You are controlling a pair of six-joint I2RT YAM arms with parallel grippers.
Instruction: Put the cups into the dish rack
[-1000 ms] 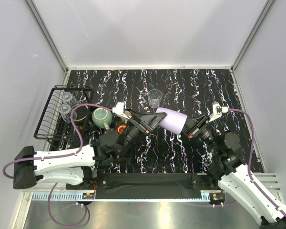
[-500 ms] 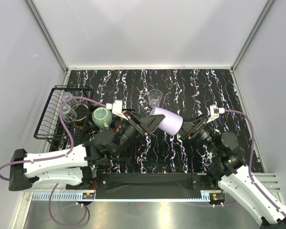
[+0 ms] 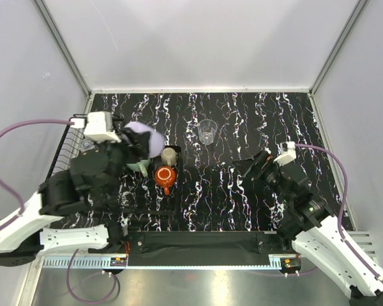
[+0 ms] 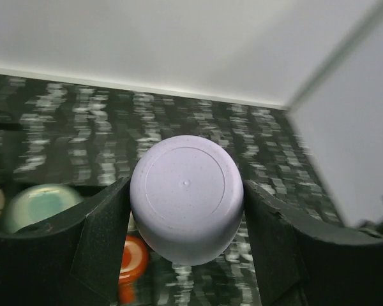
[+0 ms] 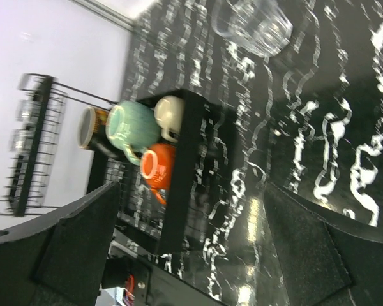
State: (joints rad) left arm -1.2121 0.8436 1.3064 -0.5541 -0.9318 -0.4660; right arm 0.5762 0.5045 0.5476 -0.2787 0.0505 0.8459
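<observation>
The left arm is folded high over the left side of the counter [image 3: 242,115], its wrist turned toward the back wall. Its end effector [image 4: 187,188] grips a lavender cup [image 3: 148,137] on its side between two black fingers [image 4: 96,236], with the cup's flat round base facing the wrist camera. The cup is smooth, matte and pale purple, and it hangs in the air above the dish rack's [image 5: 32,146] flat tray. On that tray, close together, stand a teal mug [image 5: 127,127], a beige mug [image 5: 169,115], a red cup [image 5: 156,164] and a dark mug [image 5: 92,131]. Blurred clear glasses [image 5: 29,108] sit in the wire basket end. The right arm reaches low over the right side of the counter, its end effector [image 5: 191,191] spread wide and holding nothing. One clear glass [image 3: 207,131] stands upright alone on the counter, well apart from the rack.
</observation>
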